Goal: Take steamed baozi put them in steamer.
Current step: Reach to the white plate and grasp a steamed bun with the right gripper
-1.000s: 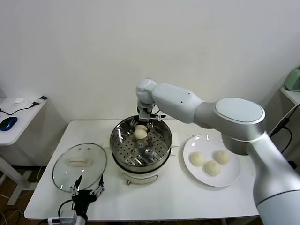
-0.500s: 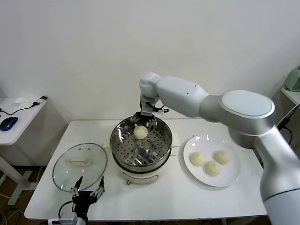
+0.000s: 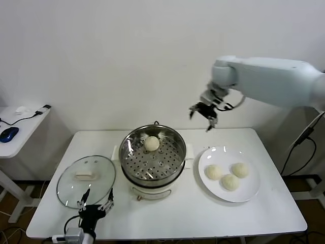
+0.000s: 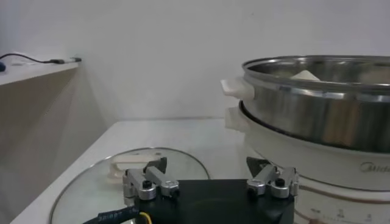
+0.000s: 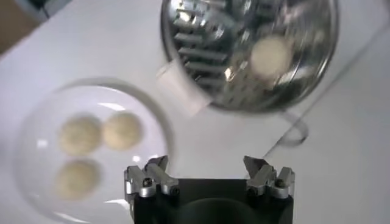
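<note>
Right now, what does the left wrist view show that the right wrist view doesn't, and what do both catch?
Only the left wrist view shows the glass lid lying flat on the table beside the left gripper, which is open and low near the table's front edge.

Only the right wrist view shows the white plate with three baozi, seen from above past the open, empty right gripper.

Both show the steamer with one baozi inside.

steamer (image 3: pixel 153 157) uncovered, lid (image 3: pixel 86 179) aside
</note>
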